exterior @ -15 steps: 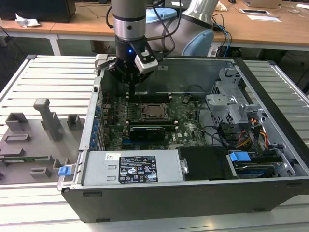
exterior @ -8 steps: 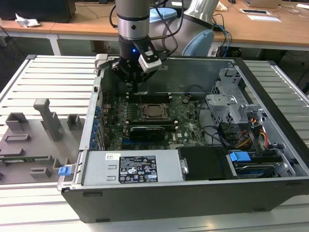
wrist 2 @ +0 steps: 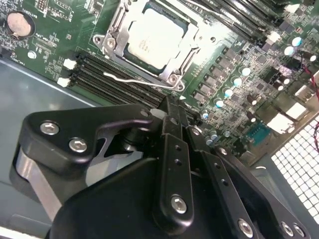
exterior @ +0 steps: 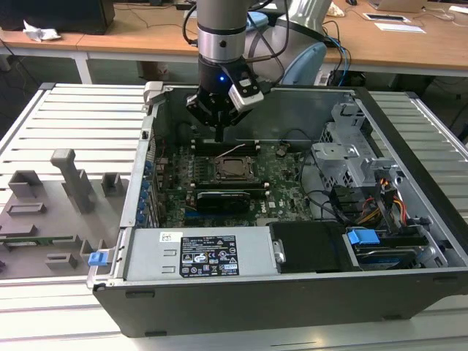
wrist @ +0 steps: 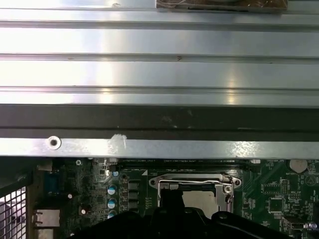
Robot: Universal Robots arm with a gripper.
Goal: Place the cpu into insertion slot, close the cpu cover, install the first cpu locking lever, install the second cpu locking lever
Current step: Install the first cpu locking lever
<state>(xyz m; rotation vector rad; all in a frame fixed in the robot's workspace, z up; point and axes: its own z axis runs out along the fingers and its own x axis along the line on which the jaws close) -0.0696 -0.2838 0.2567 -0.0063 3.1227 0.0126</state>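
Observation:
The cpu (wrist 2: pixel 152 37), a silvery square chip, lies flat in the motherboard socket (exterior: pixel 232 170). The cpu cover (wrist 2: pixel 112 42), a metal frame, lies down around the chip, and the insertion slot is hidden beneath both. A thin wire locking lever (wrist 2: pixel 130 77) runs along the socket side nearest my fingers; in the exterior view this lever (exterior: pixel 235 150) slants upward. My gripper (wrist 2: pixel 172 105) is shut with nothing in it. It hangs just behind the socket above the memory slots, near the lever, and I cannot tell whether it touches it. In the first wrist view the gripper (wrist: pixel 172 198) overlaps the socket edge.
Long black memory slots (wrist 2: pixel 114 82) lie between my fingers and the socket. A long black card (exterior: pixel 223 199) stands in front of the socket, with the power supply (exterior: pixel 197 252) nearer the front. A drive cage (exterior: pixel 351 157) and cables fill the exterior view's right. The case wall (wrist: pixel 159 119) is close behind.

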